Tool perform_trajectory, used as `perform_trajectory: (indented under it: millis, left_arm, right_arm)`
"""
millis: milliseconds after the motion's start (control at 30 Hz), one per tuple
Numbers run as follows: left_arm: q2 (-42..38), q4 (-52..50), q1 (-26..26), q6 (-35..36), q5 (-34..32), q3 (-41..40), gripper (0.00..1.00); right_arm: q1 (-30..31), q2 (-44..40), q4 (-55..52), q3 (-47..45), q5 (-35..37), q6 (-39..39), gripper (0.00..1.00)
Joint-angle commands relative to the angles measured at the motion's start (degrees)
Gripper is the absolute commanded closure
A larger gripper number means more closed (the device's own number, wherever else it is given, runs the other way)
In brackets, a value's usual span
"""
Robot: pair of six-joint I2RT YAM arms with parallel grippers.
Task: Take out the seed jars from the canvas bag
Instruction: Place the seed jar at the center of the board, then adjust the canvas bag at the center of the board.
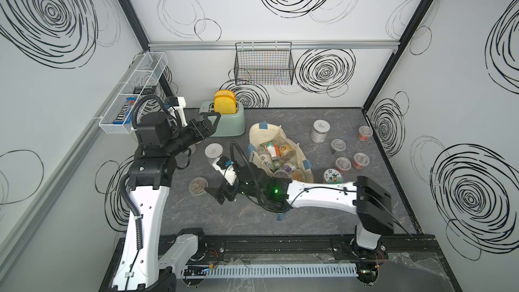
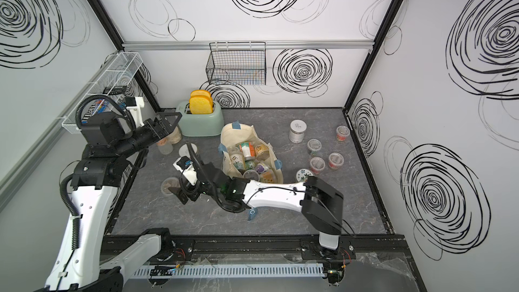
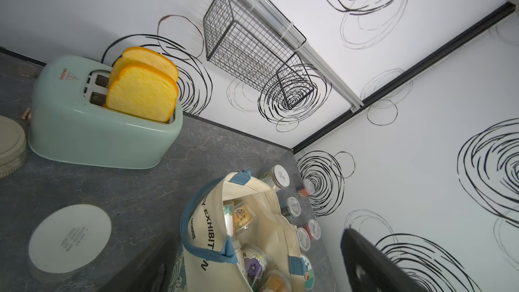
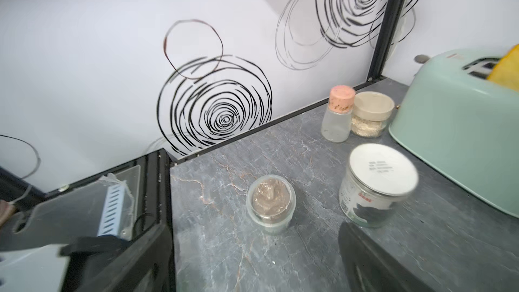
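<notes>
The cream canvas bag (image 1: 283,139) lies open mid-table, with several seed jars (image 1: 283,151) inside; in the left wrist view the bag (image 3: 269,214) shows a purple-sticker jar (image 3: 254,261). A clear jar of brown seeds (image 1: 198,186) stands alone on the table left of the bag. My right gripper (image 1: 214,195) is open well above the table, short of it, and the brown seed jar (image 4: 271,203) stands free beyond the fingers. My left gripper (image 1: 209,126) hovers open and empty in front of the toaster. Several more seed jars (image 1: 343,164) stand on the table right of the bag.
A mint toaster (image 1: 224,125) holding yellow bread stands at the back left. Two tall white-lidded jars (image 1: 214,151) (image 1: 320,132) flank the bag. Two frosted jars (image 4: 339,110) with pink and tan tops stand by the left wall. A black wire basket (image 1: 264,64) hangs on the back wall.
</notes>
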Motion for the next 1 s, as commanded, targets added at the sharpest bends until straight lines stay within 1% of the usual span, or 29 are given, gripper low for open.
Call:
perform_trajectory:
  millis: [0, 67, 167, 300, 367, 433, 533, 600, 633, 700, 833, 900, 967]
  left_arm:
    - [0.81, -1.97, -4.42, 3.60, -3.99, -0.48, 0.04]
    - [0.80, -2.60, -8.87, 4.60, -7.38, -2.48, 0.04]
    - [0.44, -3.79, -15.61, 5.62, -13.80, -5.61, 0.04]
    - [-1.60, -5.82, -22.21, 5.95, -19.65, -9.38, 0.04]
    - [-2.79, -6.90, -25.76, 5.44, -21.22, -11.39, 0.04]
    - [-3.52, -8.43, -30.38, 4.34, -23.74, -13.05, 0.04]
    - [-4.25, -9.07, -36.77, 2.40, -27.96, -15.29, 0.04]
    - [-3.70, -9.53, -39.58, 1.81, -30.41, -16.41, 0.04]
    - [-3.01, -9.41, -40.72, 1.71, -30.89, -17.05, 0.04]
    - [-1.45, -8.98, -42.57, 1.24, -30.63, -18.09, 0.03]
    - [1.37, -7.06, -46.76, -0.43, -31.14, -18.37, 0.02]
    - [2.35, -5.40, -48.19, -1.23, -31.15, -18.20, 0.01]
    - [3.92, -3.91, -49.61, -1.58, -31.37, -17.83, 0.02]
  right_arm:
    - [0.18, -10.28, -2.18, -8.59, 3.93, 4.36, 0.02]
    - [-0.57, -18.56, -4.42, -14.32, 6.06, 6.37, 0.03]
    - [-2.74, -29.07, -8.58, -20.28, 7.45, 9.72, 0.03]
    - [-5.24, -41.01, -13.45, -26.22, 9.38, 13.56, 0.03]
    - [-8.22, -46.02, -16.83, -28.42, 8.83, 16.41, 0.03]
    - [-12.95, -49.95, -21.51, -29.39, 7.00, 19.30, 0.03]
    - [-21.74, -51.52, -30.06, -27.49, 3.10, 21.04, 0.01]
    - [-29.10, -50.32, -34.81, -25.79, -2.72, 20.70, 0.01]
    - [-33.05, -49.28, -36.54, -25.26, -6.09, 20.04, 0.03]
    - [-38.81, -47.51, -38.77, -24.91, -10.42, 18.36, 0.06]
    - [-47.36, -43.22, -41.82, -24.31, -13.83, 14.18, 0.13]
    - [-50.08, -40.73, -41.84, -24.26, -15.11, 12.64, 0.17]
    - [-51.96, -38.67, -40.83, -24.43, -17.36, 11.61, 0.19]
